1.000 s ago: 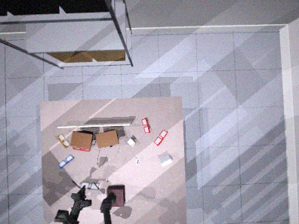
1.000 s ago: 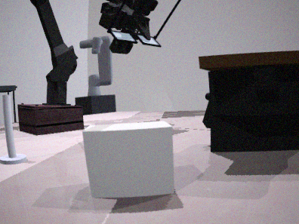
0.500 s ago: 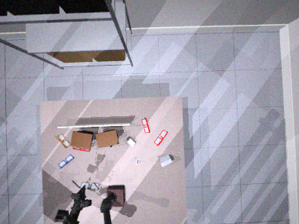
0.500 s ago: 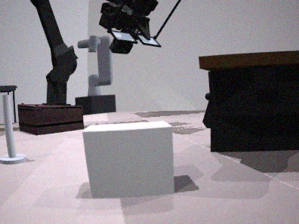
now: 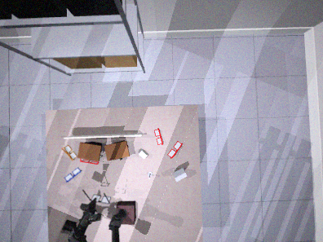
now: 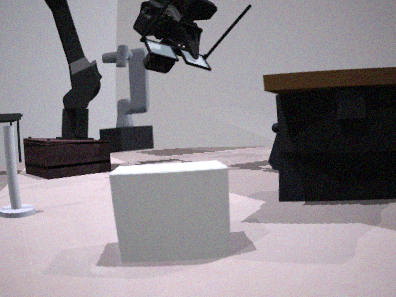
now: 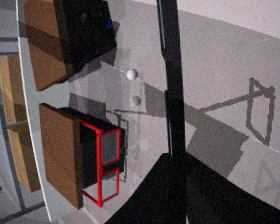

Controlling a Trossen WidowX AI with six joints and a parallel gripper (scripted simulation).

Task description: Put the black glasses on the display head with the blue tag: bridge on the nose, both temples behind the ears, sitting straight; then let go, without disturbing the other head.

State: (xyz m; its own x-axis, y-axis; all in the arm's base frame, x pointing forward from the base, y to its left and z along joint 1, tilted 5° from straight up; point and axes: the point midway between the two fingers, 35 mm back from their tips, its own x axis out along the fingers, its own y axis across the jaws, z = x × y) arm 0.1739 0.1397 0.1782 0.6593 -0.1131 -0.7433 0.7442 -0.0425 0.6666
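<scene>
My gripper point(image 5: 95, 204) point(image 6: 181, 47) point(image 7: 174, 161) is shut on the black glasses point(image 5: 105, 199) point(image 6: 161, 49) point(image 7: 172, 100), near their bridge. They hang in the air, with both temples open and pointing up in the exterior view. The head with the blue tag point(image 5: 117, 150) point(image 6: 340, 149) point(image 7: 90, 35) is black with a brown top and wears no glasses that I can see; its tag shows blue at the top of the wrist view. The other head point(image 5: 90, 151) point(image 7: 62, 155) wears red glasses point(image 7: 100, 170) and shows a green tag. My gripper is well in front of both heads.
A white block point(image 5: 143, 153) point(image 6: 172, 214) stands beside the blue-tag head. A dark red box point(image 5: 126, 212) point(image 6: 67, 158) is near the arm. Blue glasses point(image 5: 73, 174), orange glasses point(image 5: 69, 152), red glasses point(image 5: 158, 137) and a grey block point(image 5: 180, 174) lie around. A white strip point(image 5: 103, 136) runs behind the heads.
</scene>
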